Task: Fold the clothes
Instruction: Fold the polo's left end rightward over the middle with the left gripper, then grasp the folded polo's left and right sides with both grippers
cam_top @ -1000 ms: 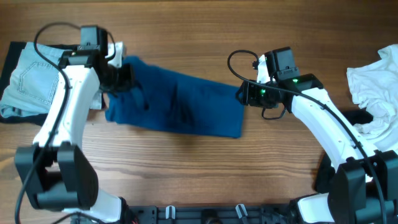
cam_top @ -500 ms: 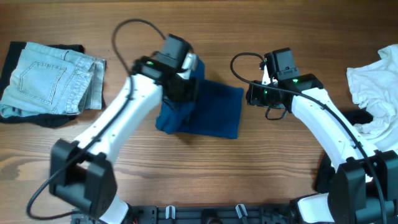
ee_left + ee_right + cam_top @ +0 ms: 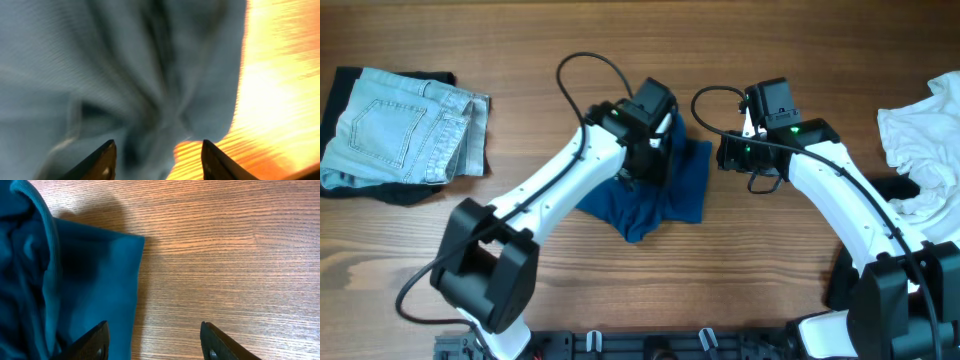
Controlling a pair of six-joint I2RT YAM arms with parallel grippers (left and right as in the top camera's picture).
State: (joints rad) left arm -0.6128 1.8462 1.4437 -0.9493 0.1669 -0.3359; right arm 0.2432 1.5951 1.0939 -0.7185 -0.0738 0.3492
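The dark-blue shirt (image 3: 665, 200) is lying bunched near the middle of the table (image 3: 620, 50), a soft matte knit gathered into thick folds. In the overhead view it is forming a rough, rumpled patch, wider than deep, with its long axis running from 9 to 3 o'clock. Its 3 o'clock edge is running straight, and a loose peak of cloth is pointing toward 6 o'clock.

The left gripper (image 3: 655, 155) is hovering over the shirt's 12 o'clock part. In the blurred left wrist view its jaws are standing spread, with creased cloth (image 3: 125, 75) filling the space in front of them and bare wood showing at 3 o'clock.

The right gripper (image 3: 720, 152) is hovering just beside the shirt's 2 o'clock corner. Its jaws are spread too, pinching nothing. One finger is over a flat, squared hem of the shirt (image 3: 75, 280) and the other over the fine straight grain of the wood.

Well apart at 9 o'clock, folded pale-blue denim (image 3: 400, 125) with stitched seams is resting on something black. At 3 o'clock, crumpled white fabric (image 3: 920, 140) is lying in a heap at the table's edge.
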